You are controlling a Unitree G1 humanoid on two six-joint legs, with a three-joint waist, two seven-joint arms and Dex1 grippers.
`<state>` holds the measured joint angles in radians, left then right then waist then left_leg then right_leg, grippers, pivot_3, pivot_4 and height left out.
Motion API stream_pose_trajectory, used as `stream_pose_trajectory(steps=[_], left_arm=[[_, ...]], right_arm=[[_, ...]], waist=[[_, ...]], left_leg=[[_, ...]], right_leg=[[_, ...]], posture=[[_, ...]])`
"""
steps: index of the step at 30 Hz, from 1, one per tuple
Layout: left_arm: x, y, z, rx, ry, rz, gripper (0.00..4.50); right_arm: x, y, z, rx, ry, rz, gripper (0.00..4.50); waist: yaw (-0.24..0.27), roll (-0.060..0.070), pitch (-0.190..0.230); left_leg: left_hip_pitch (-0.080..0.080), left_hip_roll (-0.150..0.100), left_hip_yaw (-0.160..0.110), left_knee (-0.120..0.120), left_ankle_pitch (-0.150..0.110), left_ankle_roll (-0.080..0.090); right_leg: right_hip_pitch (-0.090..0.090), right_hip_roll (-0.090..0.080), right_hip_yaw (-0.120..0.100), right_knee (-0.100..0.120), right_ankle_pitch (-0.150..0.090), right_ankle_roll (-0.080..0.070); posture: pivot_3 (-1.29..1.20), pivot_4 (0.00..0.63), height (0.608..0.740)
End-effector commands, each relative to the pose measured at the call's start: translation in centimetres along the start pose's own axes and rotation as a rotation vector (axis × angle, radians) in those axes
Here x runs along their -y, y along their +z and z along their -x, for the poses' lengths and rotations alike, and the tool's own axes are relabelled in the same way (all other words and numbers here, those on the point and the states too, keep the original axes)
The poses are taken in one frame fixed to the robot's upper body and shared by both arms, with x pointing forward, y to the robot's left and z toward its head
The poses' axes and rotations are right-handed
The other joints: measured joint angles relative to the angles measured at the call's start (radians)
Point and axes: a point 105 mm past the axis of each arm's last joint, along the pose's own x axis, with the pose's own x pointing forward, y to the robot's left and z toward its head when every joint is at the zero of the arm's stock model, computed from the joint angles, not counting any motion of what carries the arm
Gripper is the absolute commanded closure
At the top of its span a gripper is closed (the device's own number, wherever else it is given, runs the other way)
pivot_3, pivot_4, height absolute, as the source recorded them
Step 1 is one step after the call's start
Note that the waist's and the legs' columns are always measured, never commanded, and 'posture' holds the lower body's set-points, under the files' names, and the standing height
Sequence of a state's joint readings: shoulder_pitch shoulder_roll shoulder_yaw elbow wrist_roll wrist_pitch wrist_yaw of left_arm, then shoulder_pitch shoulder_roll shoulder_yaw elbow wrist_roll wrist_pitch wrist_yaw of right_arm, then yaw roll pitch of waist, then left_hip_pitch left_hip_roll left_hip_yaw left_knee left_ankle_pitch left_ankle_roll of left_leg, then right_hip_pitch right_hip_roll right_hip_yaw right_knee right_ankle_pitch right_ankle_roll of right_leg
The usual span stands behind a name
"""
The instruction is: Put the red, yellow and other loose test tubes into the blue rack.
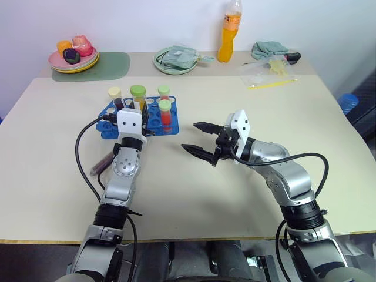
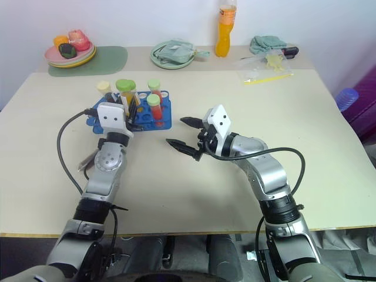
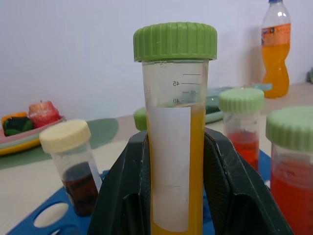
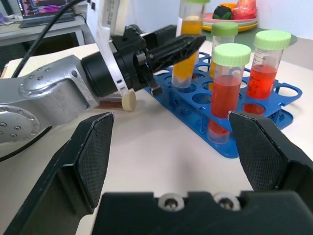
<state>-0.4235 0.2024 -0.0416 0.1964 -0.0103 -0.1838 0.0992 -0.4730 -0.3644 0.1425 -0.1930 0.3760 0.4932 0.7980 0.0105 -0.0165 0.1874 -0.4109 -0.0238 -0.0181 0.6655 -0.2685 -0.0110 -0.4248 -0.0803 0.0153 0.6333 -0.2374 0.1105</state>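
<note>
My left pincer [image 3: 171, 196] gripped yellow tube [image 3: 173, 147], upright, directly over rack [image 1: 111, 126]; right pincer [image 1: 200, 141] open, farther off.

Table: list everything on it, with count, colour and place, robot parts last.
blue rack: one, blue, left-middle of the table
red tubes: two, green caps, standing in the rack
dark tube: one, cream cap, standing in the rack
yellow tubes: two, green caps, upright at the rack
lying tube: one, dark, on the table beside the left arm
bottle: one, orange, far edge
plates: stack, pink and yellow, far left
green plate: one, far middle
bag: one, clear, far right
cloth: one, teal, far right
left gripper: shut on a yellow tube
right gripper: open, empty, right of the rack
</note>
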Motion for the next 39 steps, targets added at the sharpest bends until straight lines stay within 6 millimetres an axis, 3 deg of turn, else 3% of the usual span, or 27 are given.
stream_pose_trajectory(steps=[1, 29, 33, 36, 39], left_arm=[[-0.4, 0.2, 0.1, 0.012, 0.021, 0.01, 3.36], [0.3, -1.4, -0.2, 0.009, -0.001, 0.085, 3.36], [0.2, -1.4, -0.1, 0.008, 0.005, 0.097, 1.66], [-1.2, 0.4, 0.3, 0.038, 0.019, 0.097, 0.17], [-3.0, 2.7, 1.5, 0.018, -0.006, 0.062, 0.17]], right_arm=[[-0.3, 1.3, -0.1, 0.045, 0.018, 0.036, 0.34], [-0.9, 1.4, -0.3, 0.04, 0.034, 0.051, 0.34], [-1.0, 1.4, -0.3, 0.041, 0.037, 0.051, 0.34], [-1.2, 1.5, -0.3, 0.042, 0.045, 0.059, 0.34], [-1.1, 1.8, -0.1, 0.045, 0.045, 0.067, 0.34]], waist=[[0.0, 0.0, 0.0], [0.0, 0.0, 0.0], [0.0, 0.0, 0.0], [-0.002, 0.0, 0.0], [-0.01, 0.0, 0.0]], left_leg=[[0.0, 0.0, 0.0, 0.0, 0.0, 0.0], [0.0, 0.0, 0.0, 0.0, 0.0, 0.0], [0.0, 0.0, 0.0, 0.0, 0.0, 0.0], [0.0, 0.0, 0.0, 0.0, 0.0, 0.0], [0.0, 0.003, 0.0, 0.0, 0.0, 0.0]], right_leg=[[0.0, 0.0, 0.0, 0.0, 0.0, 0.0], [0.0, 0.0, 0.0, 0.0, 0.0, 0.0], [0.0, 0.0, 0.0, 0.0, 0.0, 0.0], [0.0, 0.0, 0.0, 0.0, 0.0, 0.0], [0.0, 0.0, 0.0, 0.0, 0.0, 0.0]], posture=[[0.0, 0.15, 0.729], [0.0, 0.15, 0.729], [0.0, 0.15, 0.729], [0.0, 0.15, 0.729], [0.0, 0.15, 0.729]])
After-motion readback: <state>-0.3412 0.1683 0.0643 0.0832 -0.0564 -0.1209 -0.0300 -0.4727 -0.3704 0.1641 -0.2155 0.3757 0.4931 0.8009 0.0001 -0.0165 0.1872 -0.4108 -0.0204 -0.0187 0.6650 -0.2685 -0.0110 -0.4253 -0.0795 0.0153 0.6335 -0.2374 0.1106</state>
